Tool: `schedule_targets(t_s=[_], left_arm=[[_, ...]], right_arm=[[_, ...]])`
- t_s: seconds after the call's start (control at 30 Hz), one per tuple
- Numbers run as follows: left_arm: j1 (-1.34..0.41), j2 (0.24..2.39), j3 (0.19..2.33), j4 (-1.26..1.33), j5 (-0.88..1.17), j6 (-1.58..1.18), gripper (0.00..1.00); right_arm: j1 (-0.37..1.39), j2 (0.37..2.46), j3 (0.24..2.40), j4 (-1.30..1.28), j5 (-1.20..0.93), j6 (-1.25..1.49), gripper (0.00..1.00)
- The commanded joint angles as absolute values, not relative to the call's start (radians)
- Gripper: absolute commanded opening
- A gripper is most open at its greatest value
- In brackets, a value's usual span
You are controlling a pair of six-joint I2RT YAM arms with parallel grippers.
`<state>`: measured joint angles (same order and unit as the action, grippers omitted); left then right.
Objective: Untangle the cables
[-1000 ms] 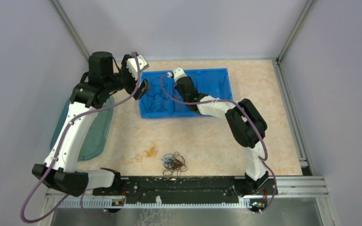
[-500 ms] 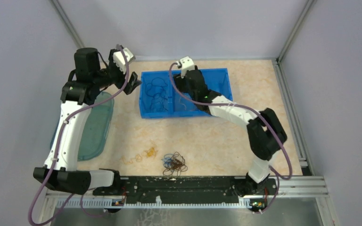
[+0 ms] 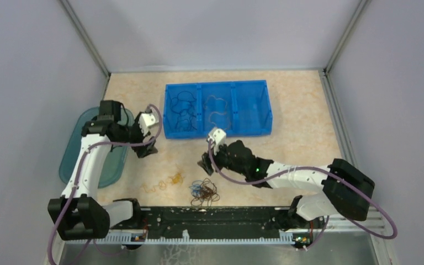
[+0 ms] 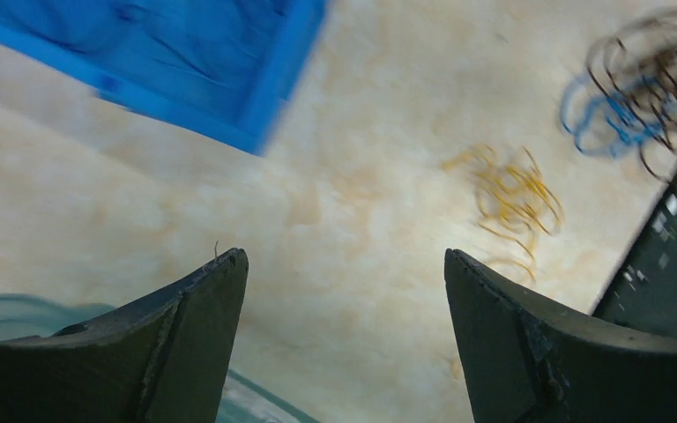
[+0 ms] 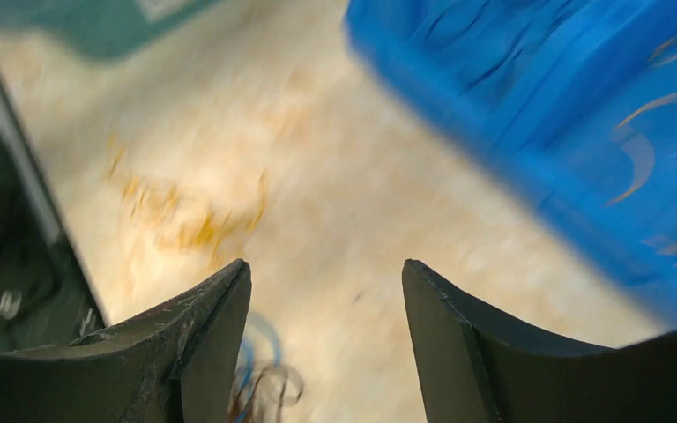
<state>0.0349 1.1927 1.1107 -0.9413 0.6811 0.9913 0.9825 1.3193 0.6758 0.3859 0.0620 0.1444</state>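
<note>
Beige table [image 3: 298,160] | cables [image 3: 205,191] tangled near front edge, yellow loops [image 3: 172,180] just beside | left gripper [image 4: 344,264] wide, empty | right gripper [image 5: 326,273] parted, empty, near tangle

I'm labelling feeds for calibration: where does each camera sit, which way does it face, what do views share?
Top external: above and behind the arms, looking down on the table; shows both arms, left claw, right claw, blue tray, yellow cables, dark-and-blue tangle.
Left wrist: on that wrist, looking down past its open fingers at the table.
Right wrist: on that wrist, blurred, looking down between its open fingers.
Shared: all three show tray, yellow cables and tangle.
</note>
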Motion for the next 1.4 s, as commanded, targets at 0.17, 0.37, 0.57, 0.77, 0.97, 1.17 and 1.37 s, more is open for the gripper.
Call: schedule_targets(t_s=[0.17, 0.37, 0.57, 0.77, 0.97, 1.17, 1.37], left_arm=[[0.01, 1.031, 0.78, -1.094, 0.663, 1.45, 0.87], [-0.033, 0.974, 0.651, -1.053, 0.639, 1.479, 0.87], [-0.09, 0.979, 0.556, -0.905, 0.611, 1.417, 0.83], [-0.124, 0.974, 0.491, -0.846, 0.579, 1.429, 0.78], [-0.142, 0.95, 0.444, -0.745, 0.513, 1.439, 0.54], [-0.142, 0.903, 0.467, -0.764, 0.499, 1.487, 0.27], [-0.145, 0.881, 0.556, -0.868, 0.578, 1.49, 0.06]], right_arm=[[1.192, 1.274, 0.466, 0.613, 0.003, 0.171, 0.71], [1.234, 1.351, 0.464, 0.598, -0.026, 0.148, 0.73], [1.233, 1.459, 0.501, 0.548, -0.024, 0.123, 0.63], [1.234, 1.494, 0.51, 0.489, 0.169, 0.146, 0.45], [1.189, 1.494, 0.547, 0.478, 0.341, 0.168, 0.41], [1.141, 1.378, 0.535, 0.505, 0.306, 0.164, 0.54], [1.123, 1.264, 0.543, 0.503, 0.215, 0.165, 0.7]])
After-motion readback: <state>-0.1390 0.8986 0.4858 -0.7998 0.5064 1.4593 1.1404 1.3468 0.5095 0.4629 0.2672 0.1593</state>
